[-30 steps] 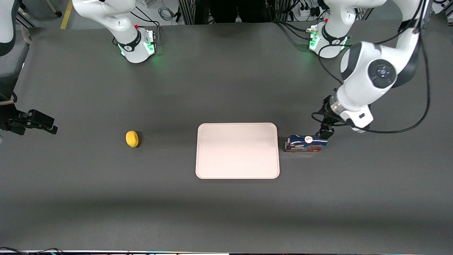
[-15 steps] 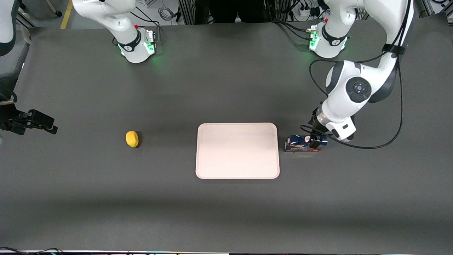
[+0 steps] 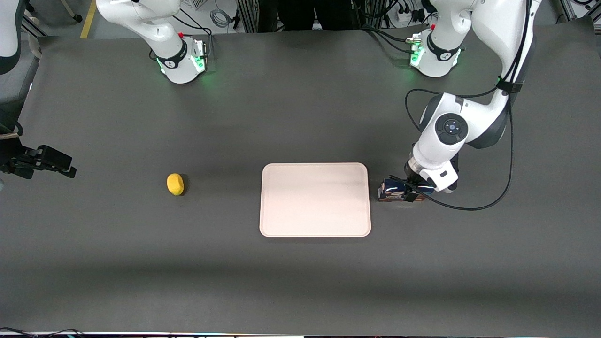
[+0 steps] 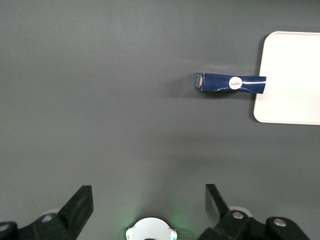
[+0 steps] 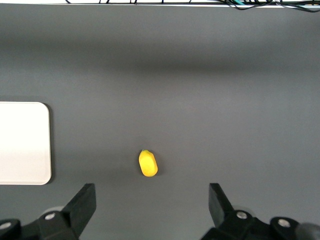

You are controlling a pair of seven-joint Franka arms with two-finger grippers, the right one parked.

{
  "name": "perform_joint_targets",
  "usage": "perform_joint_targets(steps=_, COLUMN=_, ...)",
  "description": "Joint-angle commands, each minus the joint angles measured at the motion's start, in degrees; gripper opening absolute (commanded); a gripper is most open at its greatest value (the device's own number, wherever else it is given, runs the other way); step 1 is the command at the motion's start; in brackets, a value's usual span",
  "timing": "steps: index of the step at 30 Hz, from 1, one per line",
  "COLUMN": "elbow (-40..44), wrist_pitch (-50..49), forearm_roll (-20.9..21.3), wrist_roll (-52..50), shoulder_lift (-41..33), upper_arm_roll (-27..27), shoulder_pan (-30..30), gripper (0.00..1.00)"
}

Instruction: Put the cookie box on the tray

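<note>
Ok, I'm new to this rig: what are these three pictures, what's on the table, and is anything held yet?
Two white robot arms stand on a dark table; only the left one works. The wide picture faces the arms from the front. The other two come from a camera on each arm's wrist, looking down past the jaws. On the table lie a pale tray, a blue cookie box beside it toward the working arm's end, and a yellow lump toward the parked arm's end. The gripper is still high above the table, with the box well beyond its jaws. The left wrist view shows its jaws apart with nothing between them, so nothing looks held yet.
</note>
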Motion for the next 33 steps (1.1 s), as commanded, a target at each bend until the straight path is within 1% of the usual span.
perform_joint_targets(steps=1, elbow=1.0, wrist_pitch=4.9, forearm_roll=-0.5, wrist_roll=-3.8, shoulder_lift=4.6, upper_arm_roll=0.4, shoulder_pan=-1.9, gripper=1.0)
perform_joint_targets(steps=7, elbow=-1.1, wrist_pitch=10.3, forearm_roll=0.1, wrist_roll=-4.0, shoulder_lift=6.8, upper_arm_roll=0.4, shoulder_pan=-2.8, gripper=1.0)
perform_joint_targets(steps=15, elbow=-8.9, wrist_pitch=19.8, forearm_roll=1.6, wrist_roll=-4.0, shoulder_lift=7.1, upper_arm_roll=0.4, shoulder_pan=-4.1, gripper=1.0)
perform_joint_targets(steps=20, elbow=-11.6, wrist_pitch=21.8, forearm_roll=5.3, wrist_roll=-4.0, shoulder_lift=7.5, upper_arm_roll=0.5, shoulder_pan=-4.6, gripper=1.0)
perform_joint_targets(steps=26, elbow=-13.8, wrist_pitch=25.1, forearm_roll=7.3, wrist_roll=-4.0, shoulder_lift=8.2, upper_arm_roll=0.5, shoulder_pan=-4.6, gripper=1.0)
perform_joint_targets(steps=29, elbow=-14.9, wrist_pitch=26.7, forearm_roll=7.5, wrist_roll=-4.1, shoulder_lift=8.4, upper_arm_roll=0.5, shoulder_pan=-4.5, gripper=1.0)
perform_joint_targets(steps=31, elbow=-14.9, wrist_pitch=26.8, forearm_roll=7.5, wrist_roll=-4.1, shoulder_lift=8.5, upper_arm_roll=0.5, shoulder_pan=-4.5, gripper=0.97)
perform_joint_targets(steps=33, elbow=-14.9, wrist_pitch=27.1, forearm_roll=7.5, wrist_roll=-4.1, shoulder_lift=9.0, upper_arm_roll=0.5, shoulder_pan=-4.6, gripper=0.91)
